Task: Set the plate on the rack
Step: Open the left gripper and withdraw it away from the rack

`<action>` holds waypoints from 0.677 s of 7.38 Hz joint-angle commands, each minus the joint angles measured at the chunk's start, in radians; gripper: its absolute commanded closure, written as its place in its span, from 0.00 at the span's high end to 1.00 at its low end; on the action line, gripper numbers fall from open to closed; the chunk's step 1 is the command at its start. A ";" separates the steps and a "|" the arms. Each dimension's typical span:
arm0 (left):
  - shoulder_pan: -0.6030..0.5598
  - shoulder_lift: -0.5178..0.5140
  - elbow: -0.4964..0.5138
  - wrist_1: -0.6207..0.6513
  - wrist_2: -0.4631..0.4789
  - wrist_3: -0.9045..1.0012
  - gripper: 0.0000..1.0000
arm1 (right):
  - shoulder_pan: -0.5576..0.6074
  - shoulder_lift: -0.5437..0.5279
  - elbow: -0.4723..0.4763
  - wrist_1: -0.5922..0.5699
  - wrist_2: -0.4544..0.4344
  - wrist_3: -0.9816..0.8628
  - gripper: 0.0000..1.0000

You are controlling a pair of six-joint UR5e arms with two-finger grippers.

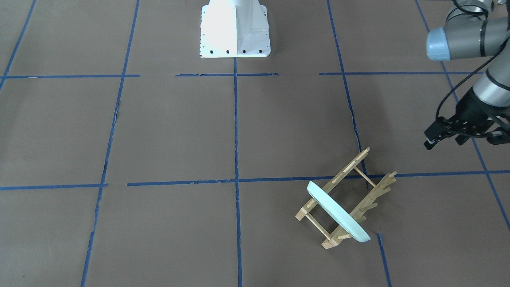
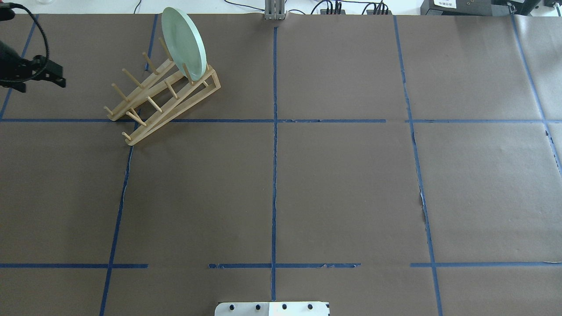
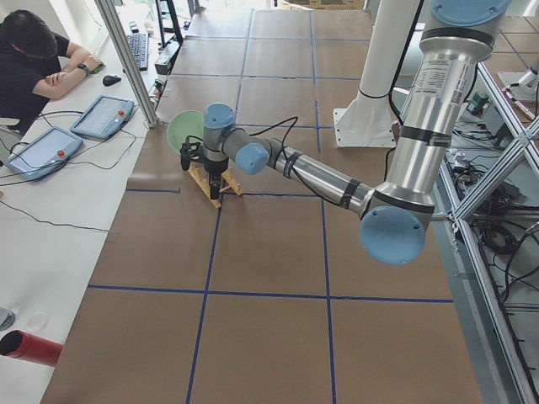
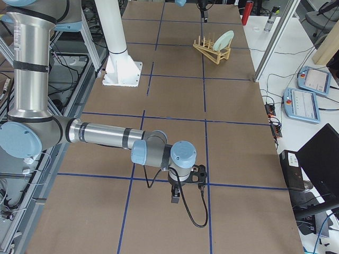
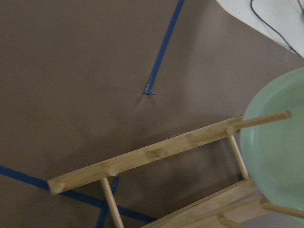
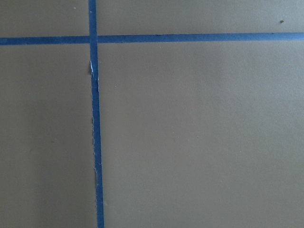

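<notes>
The pale mint-green plate (image 1: 338,213) stands on edge between the pegs at one end of the light wooden rack (image 1: 372,197), leaning slightly. Both also show in the overhead view, plate (image 2: 184,41) and rack (image 2: 162,101), and in the left wrist view, plate (image 5: 280,152) and rack (image 5: 156,154). My left gripper (image 1: 444,141) is open and empty. It hangs above the table beside the rack's empty end, apart from it (image 2: 41,85). My right gripper (image 4: 180,193) shows only in the exterior right view, well above bare table far from the rack. It is open and empty.
The brown table (image 2: 342,184) carries a grid of blue tape lines. The white robot base (image 1: 235,30) stands at the table's robot side. An operator (image 3: 34,67) sits at a side desk with tablets. A red cylinder (image 3: 29,347) stands on that desk.
</notes>
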 commanded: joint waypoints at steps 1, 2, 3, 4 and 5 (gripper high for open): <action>-0.230 0.158 0.030 0.049 -0.056 0.602 1.00 | -0.001 0.000 0.001 0.000 0.000 0.000 1.00; -0.305 0.189 0.041 0.122 -0.056 0.729 1.00 | -0.001 0.000 0.001 0.000 0.000 0.000 1.00; -0.359 0.213 0.041 0.162 -0.058 0.745 1.00 | 0.000 0.000 -0.001 0.000 0.000 0.000 1.00; -0.384 0.233 0.044 0.159 -0.061 0.749 1.00 | 0.000 0.000 -0.001 0.000 0.000 0.000 1.00; -0.384 0.235 0.064 0.156 -0.071 0.743 1.00 | -0.001 0.000 -0.001 0.000 0.000 0.000 1.00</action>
